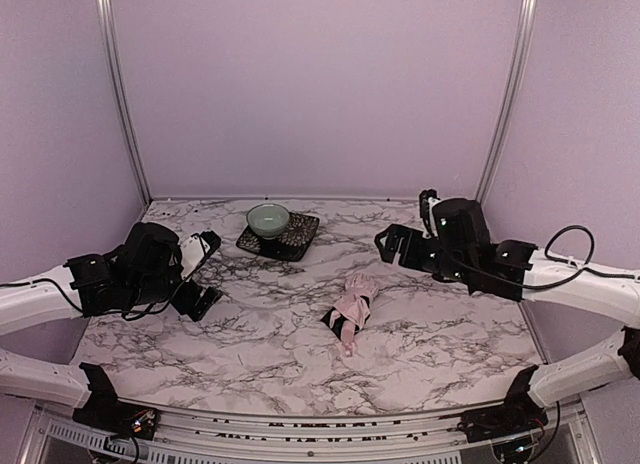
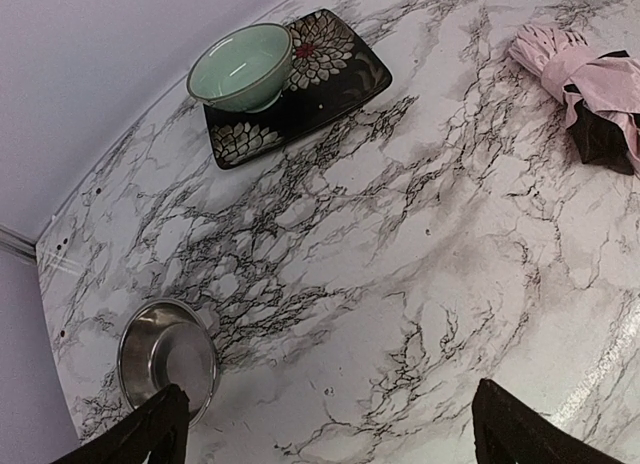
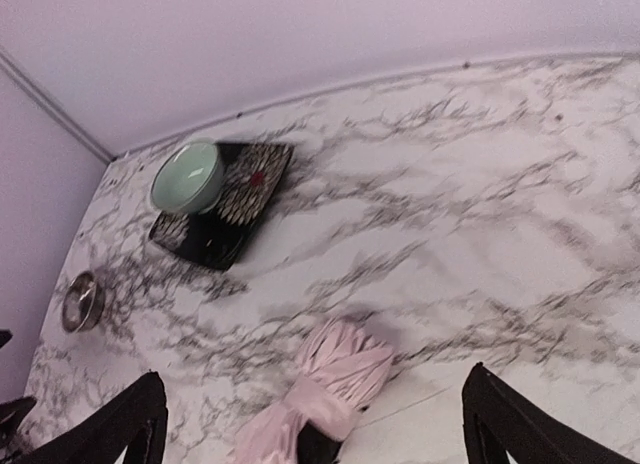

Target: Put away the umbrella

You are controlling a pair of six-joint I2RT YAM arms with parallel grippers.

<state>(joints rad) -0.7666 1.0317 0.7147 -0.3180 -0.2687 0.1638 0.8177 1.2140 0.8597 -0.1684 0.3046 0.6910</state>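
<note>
The umbrella (image 1: 350, 312), a loosely bunched pink bundle with black lining showing, lies mid-desk (image 1: 250, 354), held by neither hand. A pinch that catches only slack fabric could let the canopy spill open or skid it across the marble. The right hand (image 1: 392, 246), fingers spread and empty, hovers near, the umbrella at its 7 o'clock from overhead. The left hand (image 1: 203, 274), also spread, sits well apart, the umbrella at 3 o'clock. Farther back, a wide sweep could clip the green bowl (image 1: 268, 220) on its patterned plate (image 1: 300, 239).
</note>
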